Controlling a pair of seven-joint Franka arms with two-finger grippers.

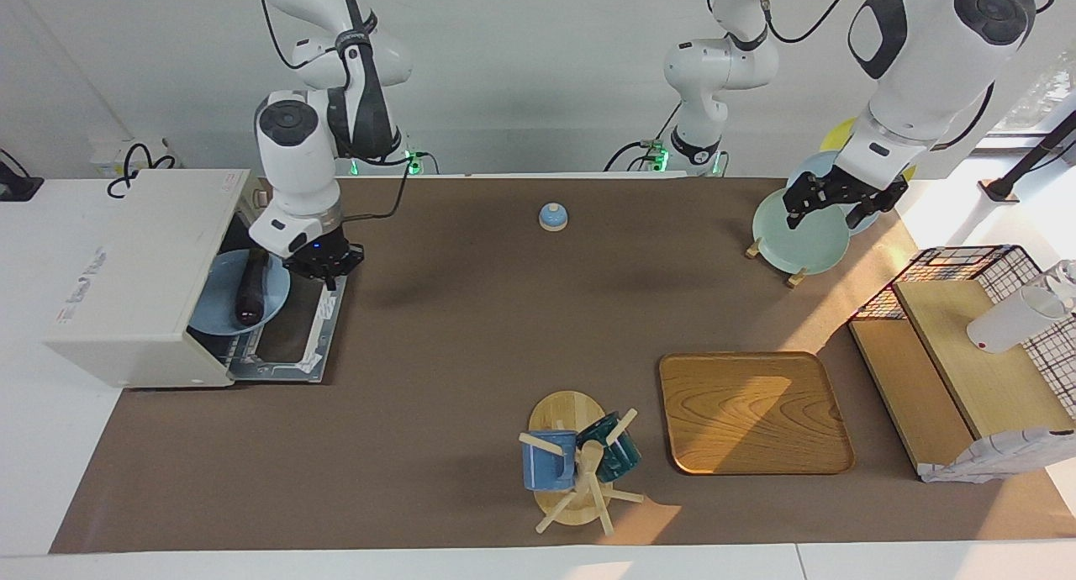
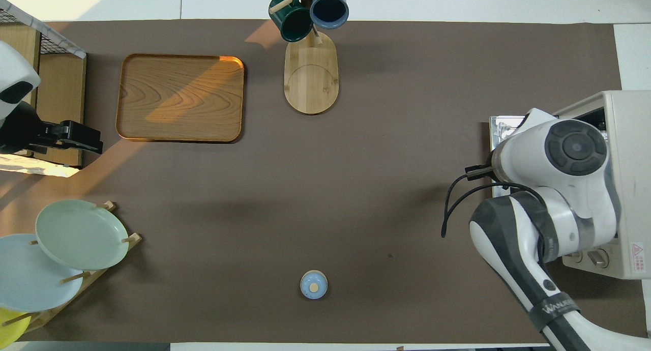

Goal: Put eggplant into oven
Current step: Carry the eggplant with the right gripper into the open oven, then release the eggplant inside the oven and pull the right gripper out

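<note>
mug rack (image 1: 576,471) at table edge; eggplant (image 1: 250,287) inside oven (image 1: 134,277)

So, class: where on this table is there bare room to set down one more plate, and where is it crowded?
The widest bare stretch of brown mat lies between the oven, the small blue bell and the mug stand. The wooden tray is bare too. It is crowded at the oven's open door, where the right gripper hangs, and around the plate rack near the left gripper.

The oven (image 1: 139,277) mouth is crowded: a blue plate (image 1: 220,298) with the eggplant (image 1: 250,290) fills it, and the right gripper (image 1: 324,265) hangs over the dropped door (image 1: 290,345). Mid-table (image 1: 437,345) lies open.
</note>
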